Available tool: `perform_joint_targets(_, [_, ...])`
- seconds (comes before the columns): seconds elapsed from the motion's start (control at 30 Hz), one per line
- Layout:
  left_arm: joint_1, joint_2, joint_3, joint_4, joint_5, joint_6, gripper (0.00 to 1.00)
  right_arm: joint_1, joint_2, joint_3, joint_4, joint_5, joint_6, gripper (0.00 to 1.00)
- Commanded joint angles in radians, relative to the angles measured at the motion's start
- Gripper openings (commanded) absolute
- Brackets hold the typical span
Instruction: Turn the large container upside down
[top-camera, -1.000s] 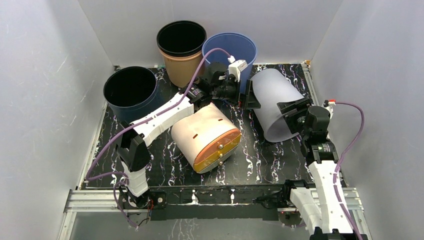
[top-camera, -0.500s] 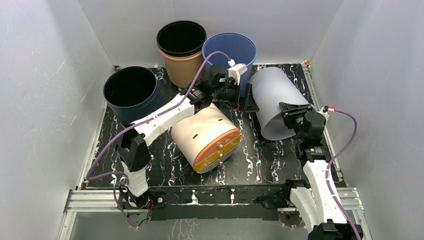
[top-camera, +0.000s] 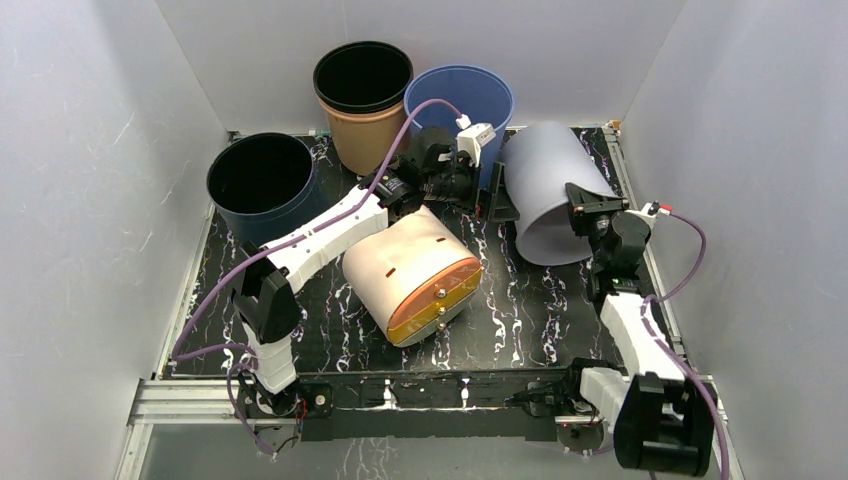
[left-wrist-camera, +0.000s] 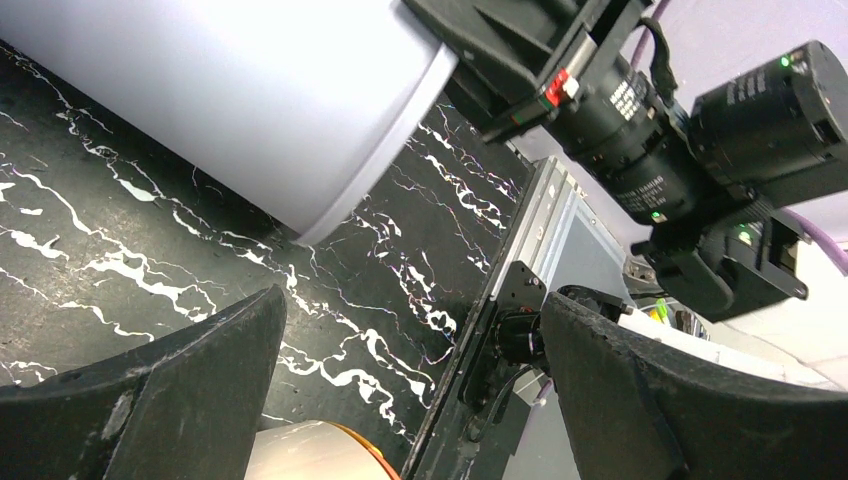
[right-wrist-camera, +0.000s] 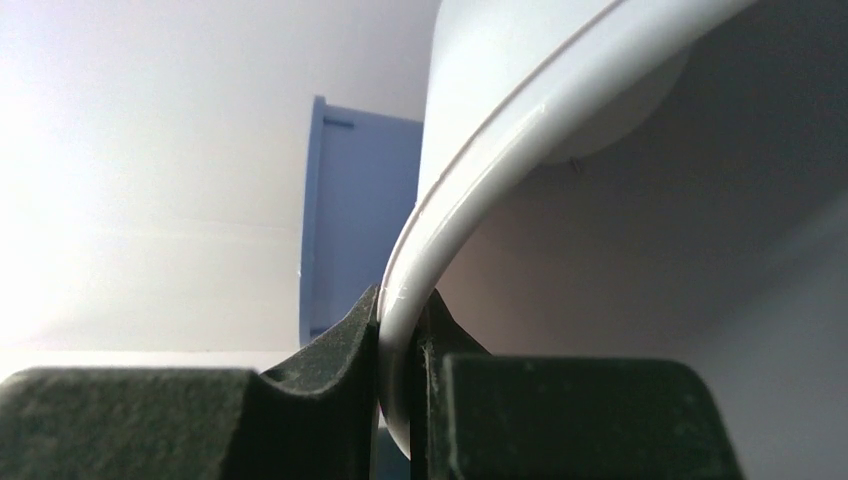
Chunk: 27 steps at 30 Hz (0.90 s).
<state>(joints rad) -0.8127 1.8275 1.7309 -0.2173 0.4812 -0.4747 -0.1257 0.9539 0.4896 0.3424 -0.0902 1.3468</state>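
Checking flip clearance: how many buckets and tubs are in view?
5: dark navy bucket, left; tan black-rimmed bucket and blue bucket, back; pale grey bucket tipped, right; cream orange-rimmed tub on its side, centre. None looks hidden.

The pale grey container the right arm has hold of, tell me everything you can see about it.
The pale grey container is a smooth, plain bucket, plastic by the look, with a thin rolled rim. It lies tipped on its side on the black marbled table, mouth toward the right arm, closed end toward the blue bucket at the back. The right gripper is shut on the rim, one finger inside, one outside. The left gripper stands open beside it, not gripping.
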Motion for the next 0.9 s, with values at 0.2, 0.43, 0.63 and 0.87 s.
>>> perform_joint_targets(0.2, [0.001,-0.037,-0.018,0.022,0.015,-0.011,0.98,-0.064,0.524,-0.125,1.355,-0.135,0.345,0.00])
perform_joint_targets(0.43, [0.001,-0.057,-0.064,0.045,0.020,-0.022,0.98,-0.090,0.505,-0.368,1.469,-0.112,0.288,0.00])
perform_joint_targets(0.63, [0.001,-0.049,-0.074,0.053,0.030,-0.024,0.98,-0.130,0.467,-0.520,1.470,-0.147,0.276,0.00])
perform_joint_targets(0.87, [0.002,-0.055,-0.096,0.061,0.034,-0.031,0.98,-0.132,0.380,-0.629,1.357,-0.151,0.234,0.09])
